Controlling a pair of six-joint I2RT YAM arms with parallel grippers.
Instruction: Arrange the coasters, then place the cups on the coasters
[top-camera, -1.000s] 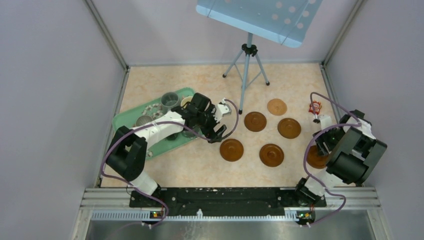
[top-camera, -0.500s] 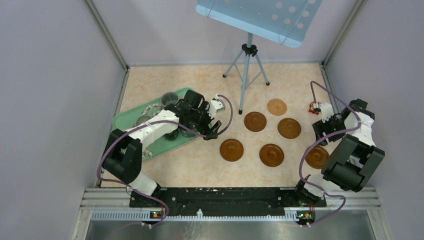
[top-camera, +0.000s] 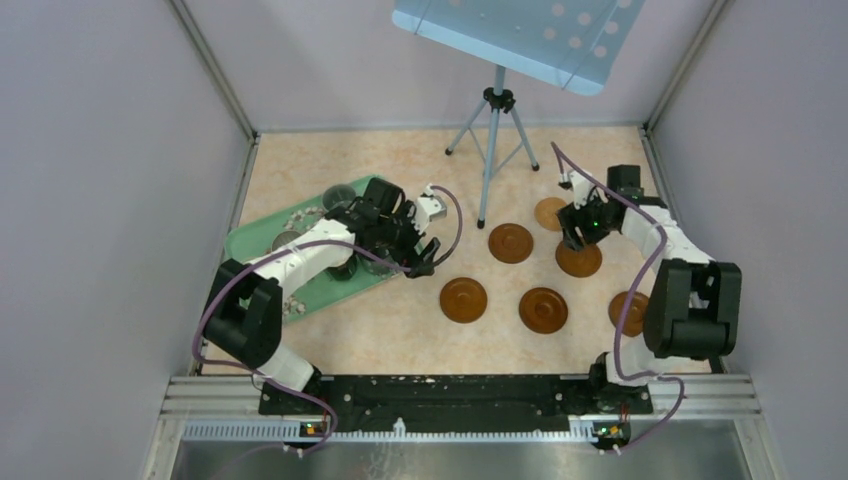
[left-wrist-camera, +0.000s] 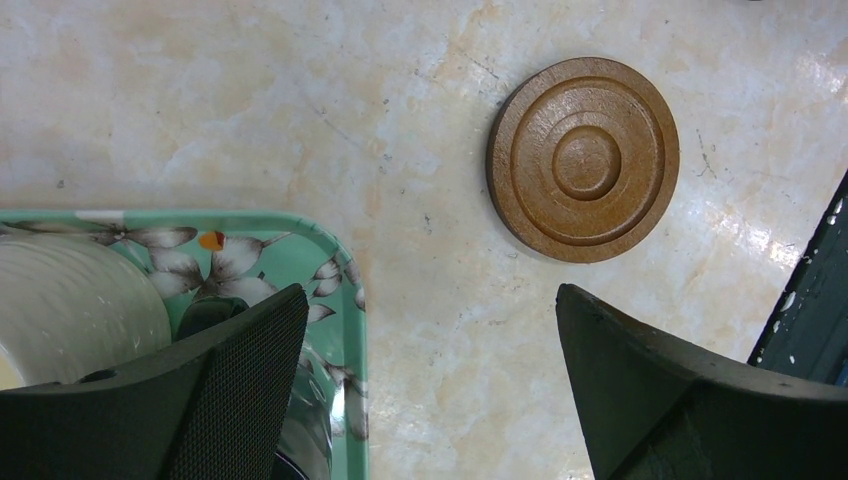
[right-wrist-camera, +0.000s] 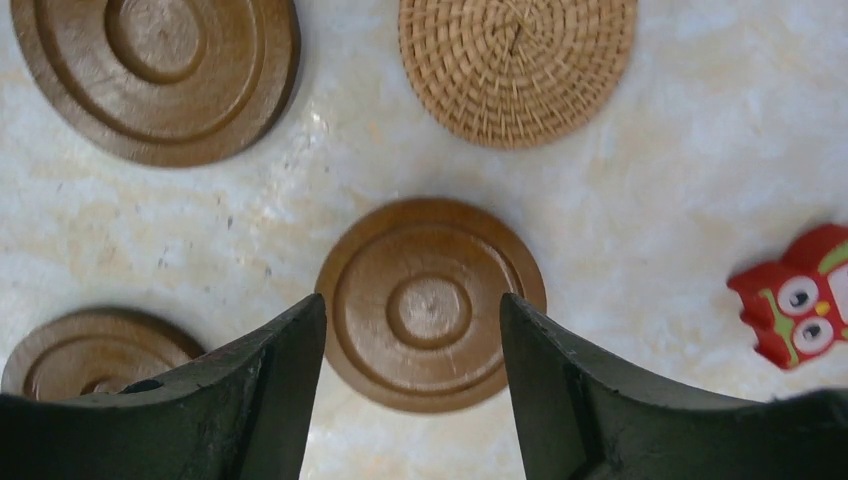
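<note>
- The marbled table (top-camera: 400, 160) carries everything; the two arms reach out over it from the near edge.
- The green floral tray (top-camera: 255, 235) lies at an angle on the left of the table. It holds the cups (top-camera: 340, 197): a grey one at its far end and another at (top-camera: 288, 240) show plainly, while the rest are mostly hidden under the left arm.
- The left gripper (left-wrist-camera: 428, 300) hangs over the tray's right corner, its jaws spread wide with nothing between them. One finger is above the tray next to a pale cup (left-wrist-camera: 70, 300), the other above bare table.
- The right gripper (right-wrist-camera: 412, 300) hovers over the right-hand coasters, its jaws partly apart and holding nothing. From its wrist camera they frame one wooden disc (right-wrist-camera: 430, 300) lying flat beneath.
- The coasters (top-camera: 463, 299) sit loosely grouped right of the tray, none bearing a cup. Five are brown wood and one is paler woven straw (right-wrist-camera: 517, 65). The rightmost (top-camera: 628, 312) is partly covered by the right arm.
- A small red owl (right-wrist-camera: 795, 300) lies right of the framed disc, apart from it.
</note>
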